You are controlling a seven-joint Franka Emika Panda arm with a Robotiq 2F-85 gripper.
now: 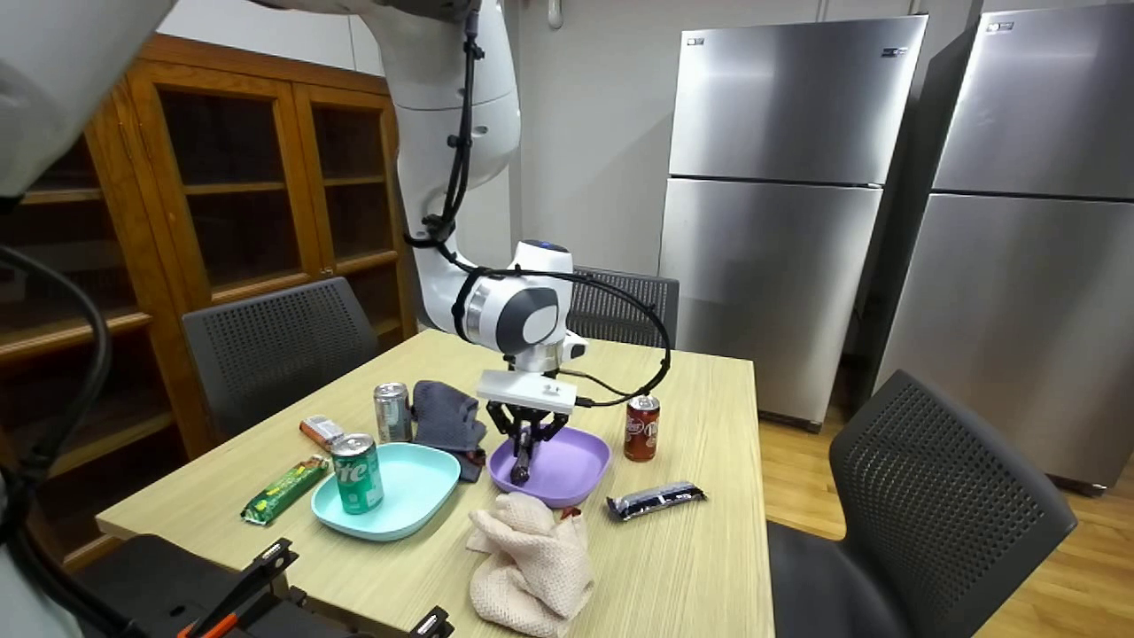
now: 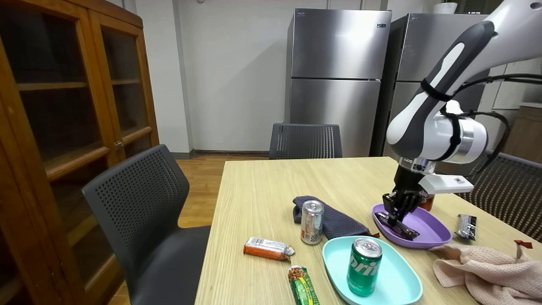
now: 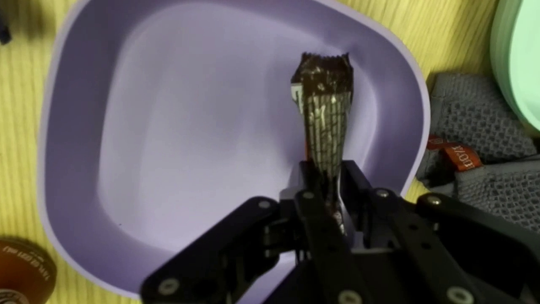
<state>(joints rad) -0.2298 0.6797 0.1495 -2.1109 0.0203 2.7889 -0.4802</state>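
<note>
Right of centre in the wrist view, the tool (image 3: 329, 166) is starting to release a wrapped bar (image 3: 325, 109) in the purple dish (image 3: 181, 126); probably light and slippery, it was favouring a mid-length hold.

In an exterior view, dark grey perforated chairs (image 2: 305, 142) stand at the left, far and right edges of the counter (image 2: 266, 186). Past the left edge rises a brown glass-doored cabinet (image 2: 80, 140) beside wooden floor (image 2: 203, 182). Beyond the far edge, toward its right corner, two steel refrigerators (image 2: 338, 106) catch glare beside a pale wall (image 2: 237, 84).
</note>
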